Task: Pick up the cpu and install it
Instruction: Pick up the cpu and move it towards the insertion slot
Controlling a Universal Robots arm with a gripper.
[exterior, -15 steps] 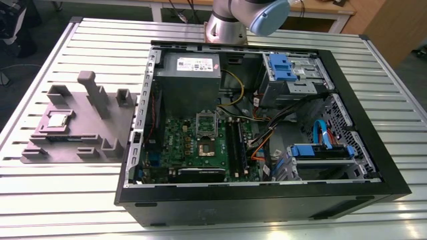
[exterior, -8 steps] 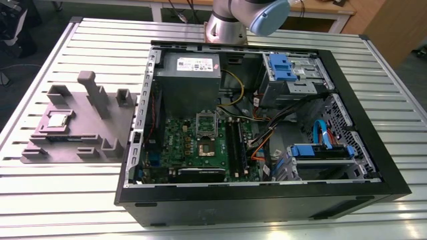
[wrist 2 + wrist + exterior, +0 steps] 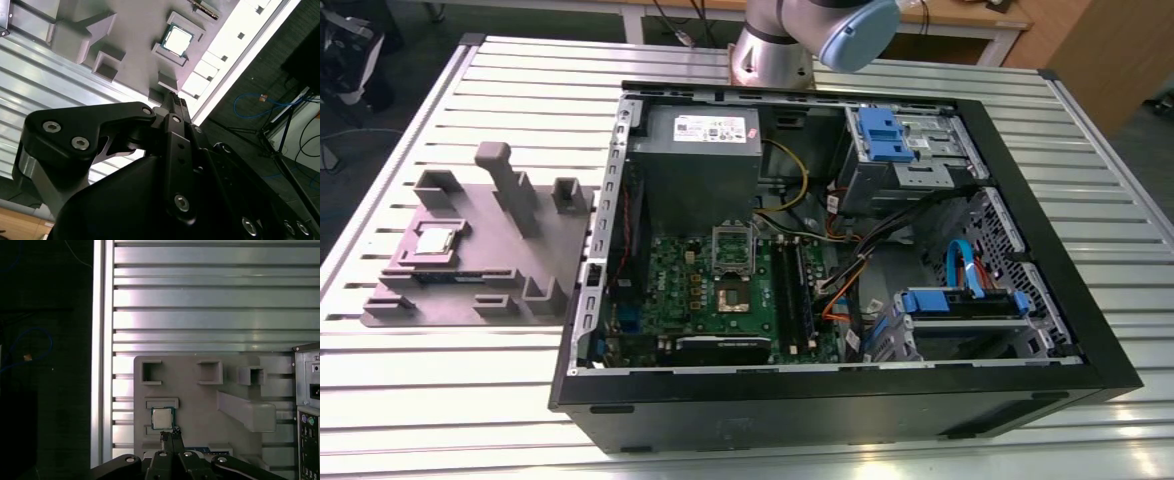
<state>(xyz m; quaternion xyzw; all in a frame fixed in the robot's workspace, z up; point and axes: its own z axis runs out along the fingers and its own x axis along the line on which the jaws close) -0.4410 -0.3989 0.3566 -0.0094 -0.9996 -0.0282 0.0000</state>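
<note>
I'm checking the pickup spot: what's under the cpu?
The cpu lies in a framed seat on the grey holder block, which rests on the slatted table. The surface directly beneath it is hidden.

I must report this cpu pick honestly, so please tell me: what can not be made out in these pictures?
Exterior view: the arm is cut off by the top edge.
Exterior view: the motherboard socket is too small to judge its contacts.
First wrist view: whether the gripper touches the cpu is unclear; it stands in front of the cpu's corner.
Second wrist view: the gripper's body hides part of the grey fixture.
</note>
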